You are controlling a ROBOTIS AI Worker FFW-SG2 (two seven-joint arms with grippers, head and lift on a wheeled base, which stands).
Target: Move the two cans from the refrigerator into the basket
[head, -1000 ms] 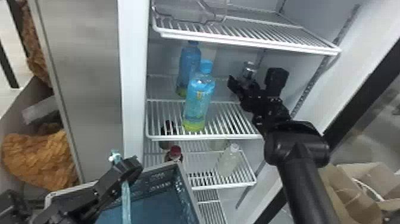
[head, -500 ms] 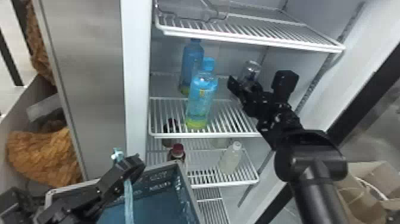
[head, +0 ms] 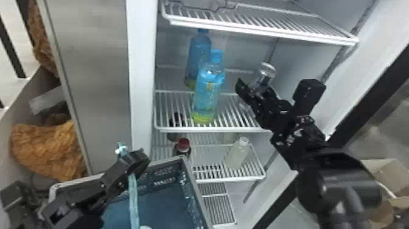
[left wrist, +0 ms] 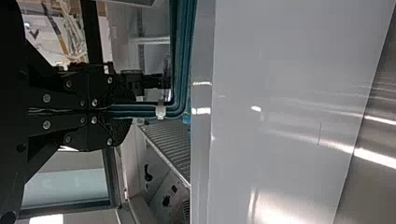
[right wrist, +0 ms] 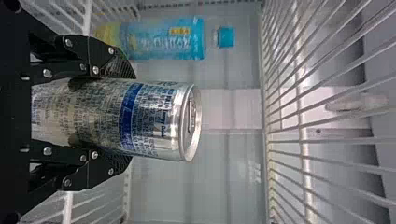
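In the head view my right gripper (head: 255, 88) is at the refrigerator's middle shelf, shut on a silver can (head: 265, 74) that leans to the right. In the right wrist view, the can (right wrist: 154, 120) lies between the two fingers of the right gripper (right wrist: 128, 119), its top end beyond them. My left gripper (head: 135, 163) is above the near side of the blue basket (head: 194, 196), with a teal cord handle (head: 133, 195) running down from it. The left wrist view has the left gripper (left wrist: 122, 112) shut on that teal handle (left wrist: 140, 111).
Two blue bottles (head: 210, 88) stand left of the can on the same shelf (head: 237, 117). The upper rack (head: 267, 32) spans above. A red-capped bottle (head: 183, 146) and a pale bottle (head: 238, 155) are lower down. The refrigerator's white frame (head: 141, 76) rises at the left.
The right forearm has swung right and down in the head view, and the can has shifted slightly right and leans more. The left gripper keeps its place on the handle.
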